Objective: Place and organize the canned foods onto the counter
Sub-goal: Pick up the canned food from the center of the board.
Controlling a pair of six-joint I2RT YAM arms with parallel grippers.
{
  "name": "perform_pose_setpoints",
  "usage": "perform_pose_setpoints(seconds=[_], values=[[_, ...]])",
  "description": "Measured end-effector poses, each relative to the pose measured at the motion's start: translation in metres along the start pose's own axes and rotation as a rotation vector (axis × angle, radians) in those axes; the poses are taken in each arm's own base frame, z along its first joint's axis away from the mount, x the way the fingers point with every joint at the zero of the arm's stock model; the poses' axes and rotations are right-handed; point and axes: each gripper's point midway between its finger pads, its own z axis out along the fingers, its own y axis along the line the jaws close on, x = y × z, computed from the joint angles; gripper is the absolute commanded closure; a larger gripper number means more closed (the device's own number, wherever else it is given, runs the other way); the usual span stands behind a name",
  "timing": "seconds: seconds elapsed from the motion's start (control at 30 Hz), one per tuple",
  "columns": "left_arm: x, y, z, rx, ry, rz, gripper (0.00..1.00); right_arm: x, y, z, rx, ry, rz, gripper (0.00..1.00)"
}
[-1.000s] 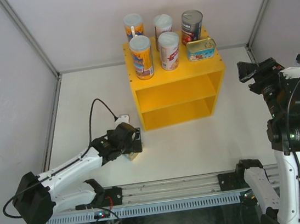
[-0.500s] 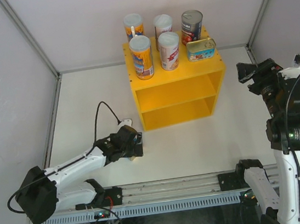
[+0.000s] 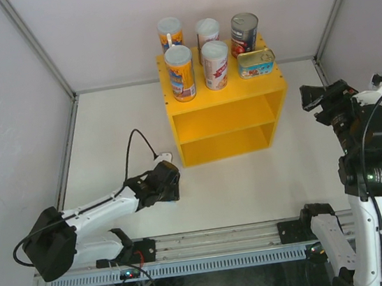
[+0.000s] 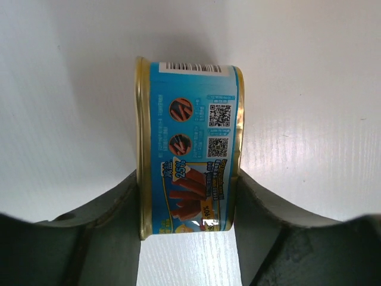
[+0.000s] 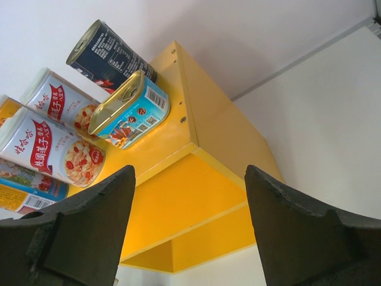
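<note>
At the white table (image 3: 253, 184), near the counter's left front corner, my left gripper (image 3: 170, 185) is clamped on the flat tin (image 4: 187, 149). I cannot tell if the tin is lifted or resting. The fingers (image 4: 122, 205) hold only its near end, so I fear it may swing or slip out when moved. The counter (image 3: 228, 100) is nearly full on top, so a careless placing could knock the other tin (image 3: 256, 62) off. My right gripper (image 3: 315, 96) hangs spread apart, holding nothing.
</note>
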Motion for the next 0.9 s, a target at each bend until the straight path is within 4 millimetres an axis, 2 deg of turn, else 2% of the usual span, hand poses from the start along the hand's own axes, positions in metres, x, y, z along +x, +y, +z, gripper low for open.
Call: perform_pose_setpoints(seconds=[0.07,0.2,0.23,0.27,0.5,0.67,0.77,0.9], values=[[0.0,-0.001,0.0,0.001,-0.006,0.006,0.57,0.001,-0.001,-0.002,0.001,0.002,-0.004,0.26],[0.001,-0.004,-0.001,0.002,-0.014,0.007,0.9,0.003,0.0,-0.007,-0.002,0.006,-0.012,0.26],[0.001,-0.005,-0.001,0.003,-0.017,0.006,0.97,0.003,0.0,-0.009,-0.003,0.005,-0.015,0.27],[0.003,-0.005,-0.002,0.006,-0.021,0.005,0.99,0.003,0.001,-0.01,-0.006,0.004,-0.018,0.27],[0.009,-0.006,-0.02,0.051,-0.071,0.008,1.0,0.013,0.004,-0.02,-0.022,0.038,-0.023,0.26],[-0.009,-0.019,-0.049,0.155,-0.196,-0.005,1.0,0.027,0.009,-0.028,-0.052,0.091,-0.024,0.26],[-0.017,-0.025,-0.065,0.196,-0.269,-0.002,1.0,0.043,0.019,-0.036,-0.095,0.159,-0.014,0.26],[-0.017,-0.032,-0.078,0.216,-0.326,0.056,1.0,0.069,0.032,-0.047,-0.152,0.274,0.009,0.25]])
